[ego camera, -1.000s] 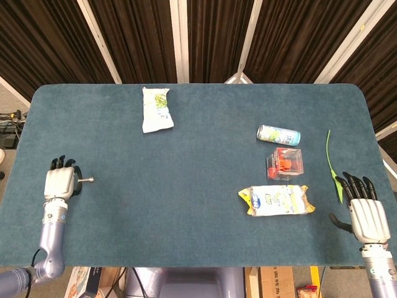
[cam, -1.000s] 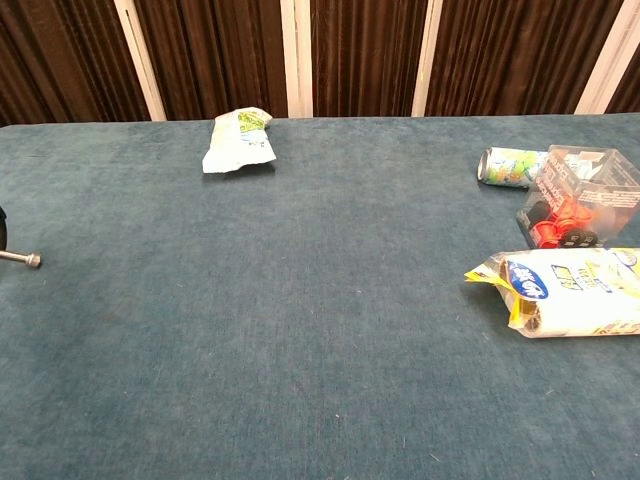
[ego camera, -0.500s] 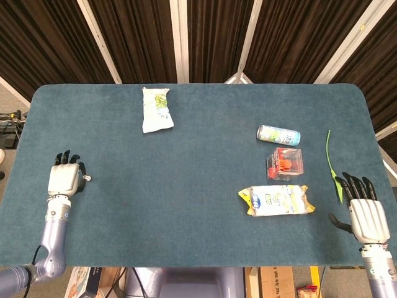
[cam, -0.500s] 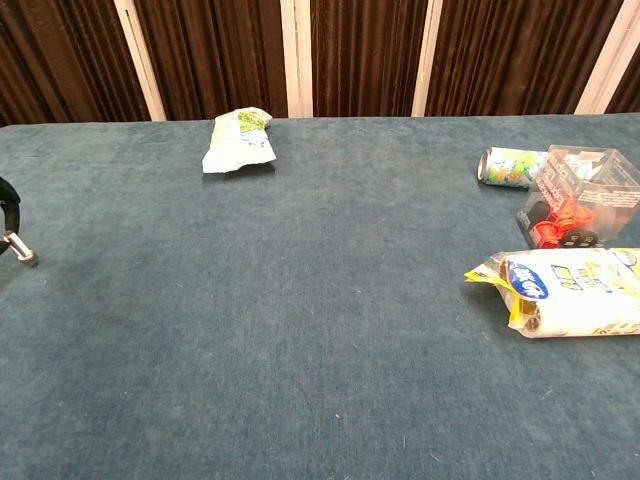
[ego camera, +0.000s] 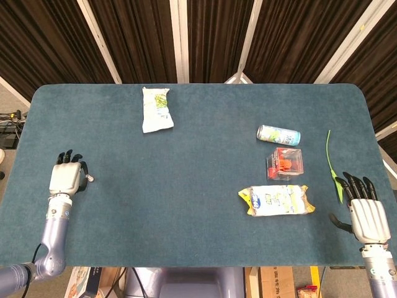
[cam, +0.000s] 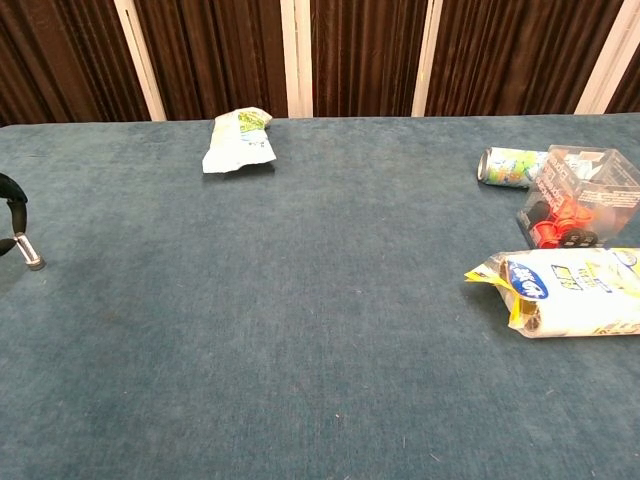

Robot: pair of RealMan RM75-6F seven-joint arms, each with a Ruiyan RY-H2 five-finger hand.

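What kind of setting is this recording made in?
Probably a lab or test bay, not a home: a blue felt-covered table backed by dark curtains, with a few snack packs and a can laid out well apart.

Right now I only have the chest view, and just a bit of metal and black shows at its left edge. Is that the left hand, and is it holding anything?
Observer: Yes. The head view shows the whole left hand near the left edge of the table, holding a small metal piece.
Operator: And the right hand?
Observer: The right hand is by the near right corner, fingers spread, empty.
Operator: Anything near it that I miss?
Observer: A thin green stem lies there, its near end by that hand's fingertips; contact is unclear.
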